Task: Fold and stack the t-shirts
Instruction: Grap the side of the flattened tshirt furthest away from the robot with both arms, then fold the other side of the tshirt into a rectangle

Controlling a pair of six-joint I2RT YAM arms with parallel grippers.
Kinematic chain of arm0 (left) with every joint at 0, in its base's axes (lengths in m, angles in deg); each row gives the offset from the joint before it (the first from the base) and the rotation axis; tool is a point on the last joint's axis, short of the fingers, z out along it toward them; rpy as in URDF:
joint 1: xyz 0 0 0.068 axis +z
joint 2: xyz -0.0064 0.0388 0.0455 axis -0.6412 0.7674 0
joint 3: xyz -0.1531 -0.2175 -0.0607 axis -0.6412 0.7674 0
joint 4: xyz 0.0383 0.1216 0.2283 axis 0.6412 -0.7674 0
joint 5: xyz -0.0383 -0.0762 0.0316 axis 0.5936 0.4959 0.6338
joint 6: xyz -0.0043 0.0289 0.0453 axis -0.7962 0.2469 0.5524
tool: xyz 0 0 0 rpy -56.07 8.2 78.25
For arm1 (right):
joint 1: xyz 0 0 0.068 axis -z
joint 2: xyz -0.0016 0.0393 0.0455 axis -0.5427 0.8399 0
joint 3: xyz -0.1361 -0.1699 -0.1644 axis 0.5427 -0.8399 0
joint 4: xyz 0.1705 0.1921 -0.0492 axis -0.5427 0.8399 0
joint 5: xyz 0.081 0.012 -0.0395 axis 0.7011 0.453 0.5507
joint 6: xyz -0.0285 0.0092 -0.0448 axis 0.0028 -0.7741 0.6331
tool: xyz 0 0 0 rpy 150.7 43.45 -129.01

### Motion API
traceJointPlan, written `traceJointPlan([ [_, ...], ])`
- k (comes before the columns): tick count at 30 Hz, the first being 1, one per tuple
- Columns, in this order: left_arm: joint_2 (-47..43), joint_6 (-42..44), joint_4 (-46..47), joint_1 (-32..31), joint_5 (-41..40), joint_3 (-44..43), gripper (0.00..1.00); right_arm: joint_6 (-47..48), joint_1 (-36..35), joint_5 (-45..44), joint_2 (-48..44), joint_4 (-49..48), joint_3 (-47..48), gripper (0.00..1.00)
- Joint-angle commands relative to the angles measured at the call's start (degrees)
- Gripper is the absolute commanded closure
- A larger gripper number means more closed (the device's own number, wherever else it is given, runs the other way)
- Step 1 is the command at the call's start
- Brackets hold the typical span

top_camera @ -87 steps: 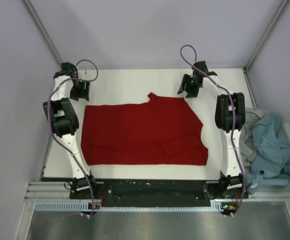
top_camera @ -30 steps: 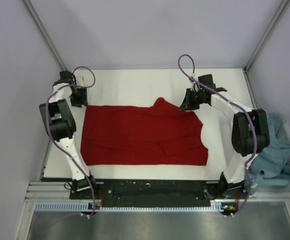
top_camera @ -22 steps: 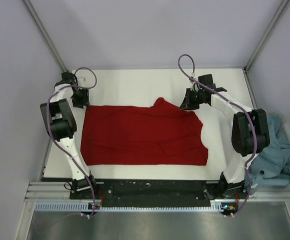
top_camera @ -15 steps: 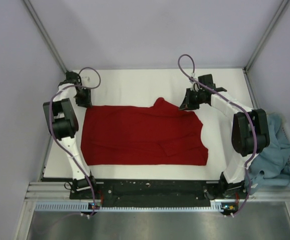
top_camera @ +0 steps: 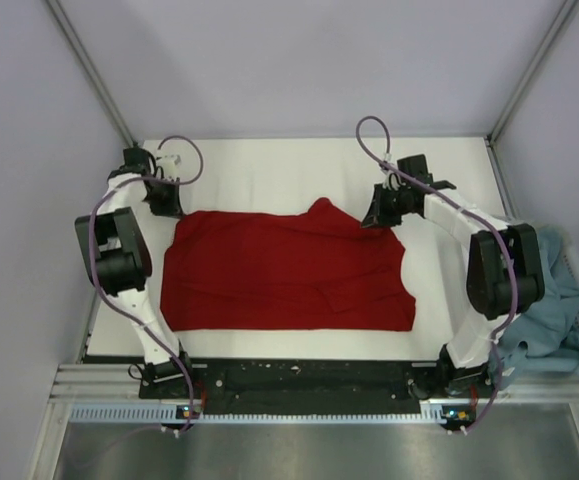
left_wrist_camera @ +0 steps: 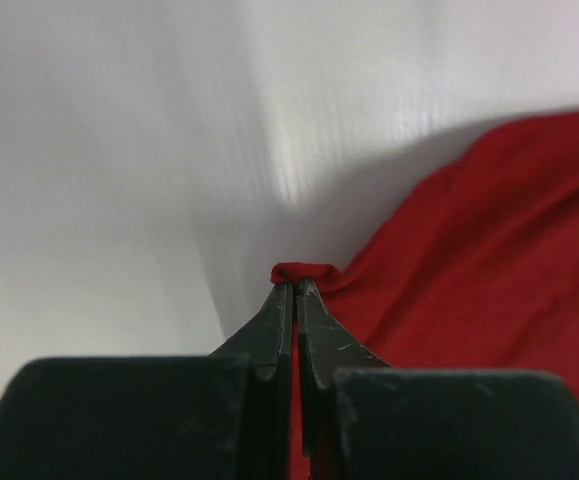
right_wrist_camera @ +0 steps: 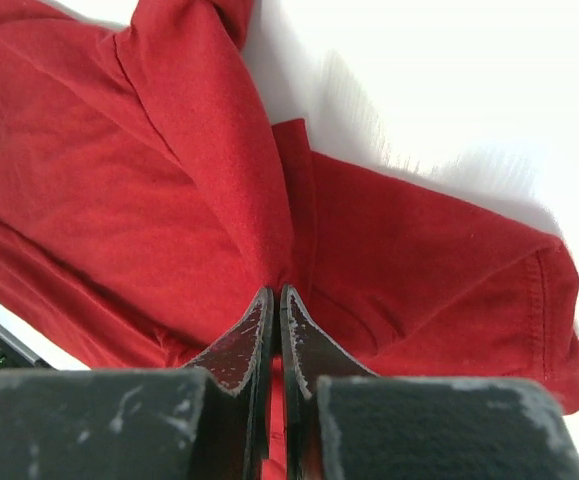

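A deep red t-shirt (top_camera: 284,270) lies spread on the white table. My left gripper (top_camera: 172,207) is shut on its far left corner; the left wrist view shows a small fold of red t-shirt (left_wrist_camera: 304,272) pinched at the tips of the left gripper (left_wrist_camera: 296,288). My right gripper (top_camera: 377,218) is shut on the far right part of the shirt. In the right wrist view the red t-shirt (right_wrist_camera: 199,180) rises in a ridge into the closed right gripper (right_wrist_camera: 274,293). A teal-blue t-shirt (top_camera: 554,325) is heaped off the table's right edge.
The white table (top_camera: 269,170) has bare surface behind the shirt. Pale walls and metal frame posts (top_camera: 89,70) close in the left, back and right. The arm bases sit on the black rail (top_camera: 299,380) at the near edge.
My left gripper moved right onto the shirt's far left corner and closed on it. The right gripper closed on the shirt, its arm shifting slightly right.
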Motion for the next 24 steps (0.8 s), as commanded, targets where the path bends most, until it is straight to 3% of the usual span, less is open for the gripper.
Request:
traceJointPlan([
  [1, -12.62, 4.91, 2.66, 1.38, 5.21, 4.44, 1.00, 2.20, -0.87, -0.45, -6.11, 0.50, -3.07, 1.00],
  [13, -27.21, 18.70, -2.52, 5.16, 5.40, 20.87, 1.00, 0.45, -2.89, -5.89, -12.44, 5.41, -14.76, 0.99],
  [17, -29.60, 24.33, -2.43, 5.33, 1.70, 27.20, 1.00, -2.80, -3.24, -9.32, -12.62, 8.31, -18.90, 0.91],
  [24, -29.16, 34.00, -7.35, 5.33, 4.15, 31.17, 1.00, -2.55, -3.25, -12.14, -17.35, 13.32, -19.79, 0.67],
])
